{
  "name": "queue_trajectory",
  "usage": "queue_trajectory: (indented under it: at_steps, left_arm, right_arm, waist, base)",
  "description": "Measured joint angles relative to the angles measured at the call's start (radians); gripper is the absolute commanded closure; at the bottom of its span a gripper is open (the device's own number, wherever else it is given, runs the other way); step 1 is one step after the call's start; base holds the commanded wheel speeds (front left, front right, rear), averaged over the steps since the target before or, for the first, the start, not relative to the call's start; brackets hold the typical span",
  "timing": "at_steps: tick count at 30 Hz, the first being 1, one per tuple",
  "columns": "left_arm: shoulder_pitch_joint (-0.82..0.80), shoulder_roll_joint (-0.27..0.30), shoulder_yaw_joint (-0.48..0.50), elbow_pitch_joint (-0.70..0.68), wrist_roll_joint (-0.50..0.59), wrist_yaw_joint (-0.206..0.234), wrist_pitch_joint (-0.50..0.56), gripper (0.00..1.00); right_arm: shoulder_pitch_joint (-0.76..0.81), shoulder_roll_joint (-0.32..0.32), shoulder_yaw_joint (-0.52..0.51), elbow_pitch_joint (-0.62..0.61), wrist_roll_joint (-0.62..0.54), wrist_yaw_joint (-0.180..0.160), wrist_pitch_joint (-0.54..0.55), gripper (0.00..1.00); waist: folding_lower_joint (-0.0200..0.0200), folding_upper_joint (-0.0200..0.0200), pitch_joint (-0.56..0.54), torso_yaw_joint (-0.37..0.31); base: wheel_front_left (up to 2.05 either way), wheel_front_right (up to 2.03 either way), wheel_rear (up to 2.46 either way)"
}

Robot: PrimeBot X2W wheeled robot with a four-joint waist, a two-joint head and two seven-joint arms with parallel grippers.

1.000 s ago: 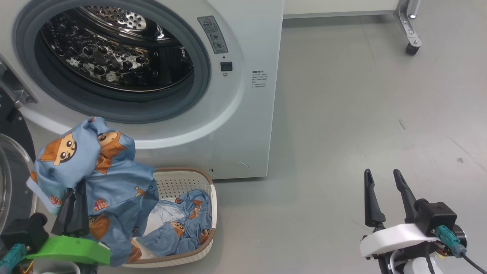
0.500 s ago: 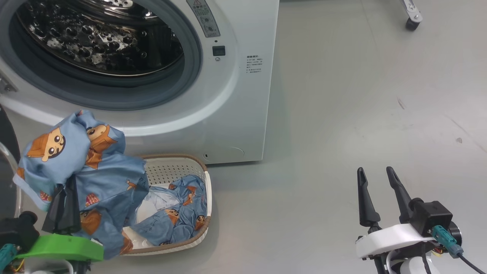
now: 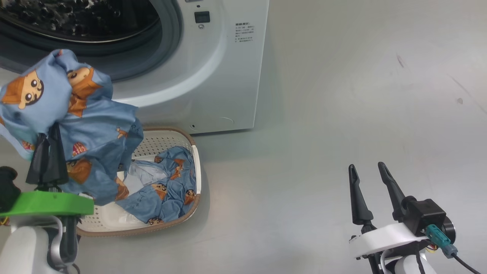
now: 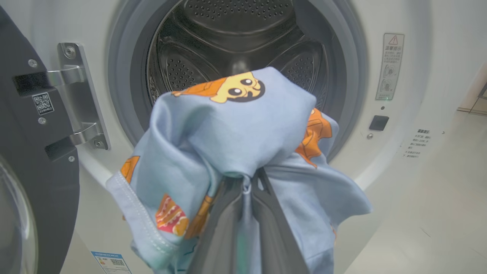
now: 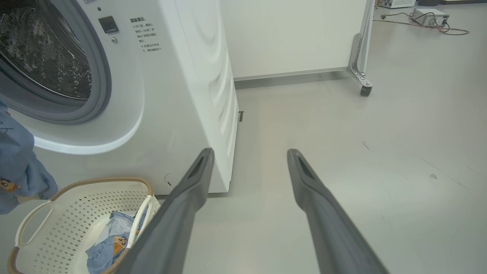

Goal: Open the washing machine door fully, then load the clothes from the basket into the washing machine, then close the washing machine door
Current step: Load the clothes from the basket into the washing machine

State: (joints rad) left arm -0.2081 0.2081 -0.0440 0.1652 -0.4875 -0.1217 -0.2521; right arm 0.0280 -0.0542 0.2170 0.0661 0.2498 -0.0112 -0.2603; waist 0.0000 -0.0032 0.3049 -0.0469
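- At the far left, the door stands swung open on its metal hinge.
- Your left gripper is clamped on a blue cartoon-print garment. It holds the garment up in front of the washer's round opening, and the lower folds hang over the basket's left end.
- The basket sits on the floor just in front of the washer, with more blue clothes lying inside.
- Well to the right, your right gripper hangs above the grey floor, its fingers apart and holding nothing.
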Motion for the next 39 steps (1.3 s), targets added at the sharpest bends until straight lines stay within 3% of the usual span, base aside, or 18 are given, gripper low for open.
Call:
queue_trajectory:
  at_steps: [11, 23, 39]
  left_arm:
    - [-0.197, 0.048, 0.003, 0.025, -0.002, -0.001, 0.001, 1.0]
    - [-0.498, 0.157, 0.009, 0.051, -0.007, -0.002, 0.078, 1.0]
    - [-0.748, 0.226, -0.064, 0.207, -0.029, -0.003, 0.308, 1.0]
  right_arm:
    - [-0.047, 0.002, 0.03, -0.03, -0.016, -0.002, 0.0, 0.0]
    - [-0.149, 0.004, 0.066, -0.088, -0.032, -0.018, 0.0, 0.0]
    - [-0.19, 0.004, 0.113, -0.086, 0.005, -0.043, 0.0, 0.0]
  waist:
    - [0.0001, 0.0, 0.135, -0.017]
    - [0.0002, 0.0, 0.285, -0.041]
    - [0.0002, 0.0, 0.444, -0.083]
  base:
    - [0.0, 0.0, 0.0]
    - [0.0, 0.0, 0.0]
    - [0.0, 0.0, 0.0]
